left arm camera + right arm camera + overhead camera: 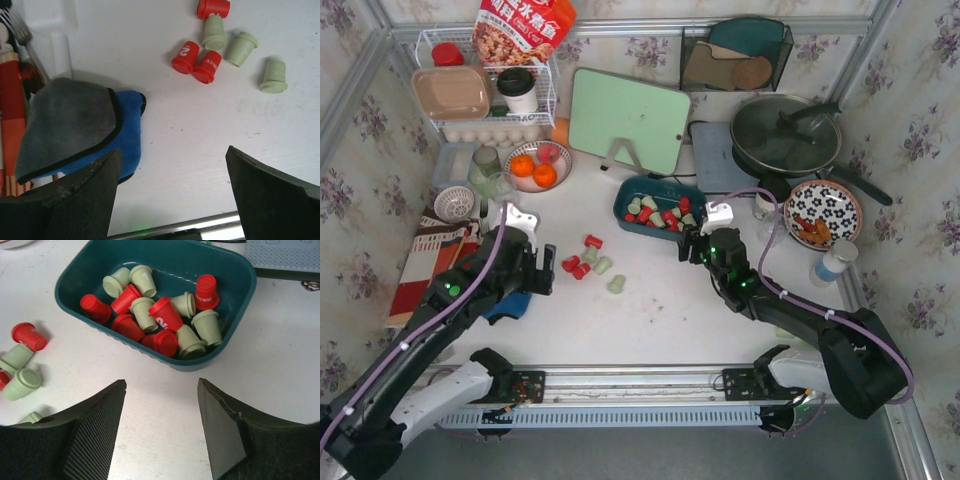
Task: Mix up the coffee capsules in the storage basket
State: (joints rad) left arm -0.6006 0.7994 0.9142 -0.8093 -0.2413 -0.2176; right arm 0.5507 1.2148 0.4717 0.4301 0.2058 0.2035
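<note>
Black-jointed left arm (450,300) and right arm (795,312) — each ends low in the frame in a white shell (440,392), with a purple cable (485,275) trailing along it and a small green light (741,283). The right pincer (161,382) has dark fingers (95,435) — ribbed inside.

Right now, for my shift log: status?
Left hand open, right hand open, both empty. Storage basket holds mixed red and green capsules; six loose on table. Path clear.

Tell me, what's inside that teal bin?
About a dozen coffee capsules, red and pale green jumbled together, lie in the storage basket. Any pods beneath the pile, and the floor under it, are hidden.
</note>
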